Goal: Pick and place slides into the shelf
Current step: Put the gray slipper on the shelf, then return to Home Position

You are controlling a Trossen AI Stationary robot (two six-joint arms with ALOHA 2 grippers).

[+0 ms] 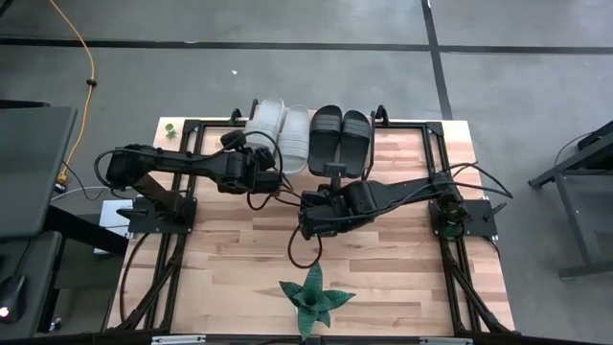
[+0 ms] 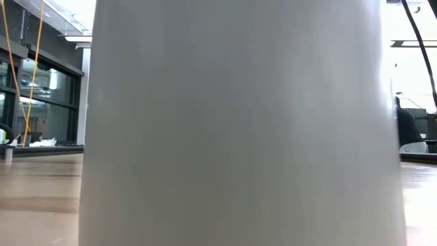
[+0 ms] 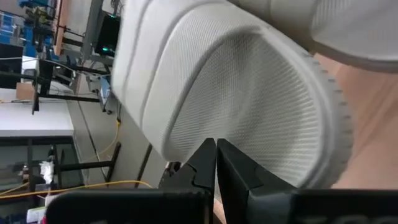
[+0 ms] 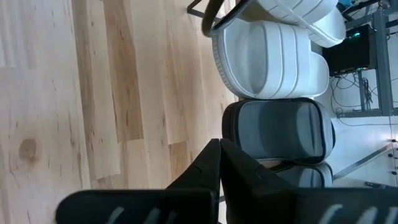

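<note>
Four slides lie side by side at the table's far edge: two pale ones (image 1: pixel 266 129) (image 1: pixel 295 140) and two black ones (image 1: pixel 326 134) (image 1: pixel 355 140). My left gripper (image 1: pixel 276 175) is shut, with its tips (image 3: pixel 216 152) at the heel end of a pale slide (image 3: pixel 249 99). My right gripper (image 1: pixel 331 178) is also shut; its tips (image 4: pixel 219 149) stand just short of a black slide's heel (image 4: pixel 277 130). I cannot make out the shelf apart from the tabletop. My left gripper's shut fingertips (image 3: pixel 208 155) slant down toward the table's far edge at the pale slide's heel end (image 3: pixel 205 124); I cannot tell whether they touch it. My right gripper's shut fingertips (image 4: pixel 211 155) are beside the black slide's heel rim (image 4: pixel 229 124); I cannot tell whether they touch it.
A green spiky plant (image 1: pixel 311 302) stands near the table's near edge. A pale grey body (image 2: pixel 239 123) fills the low view and hides the table behind it. Bare wood (image 1: pixel 239 249) lies between the arms and the plant. Dark frame rails (image 1: pixel 441 144) border the tabletop.
</note>
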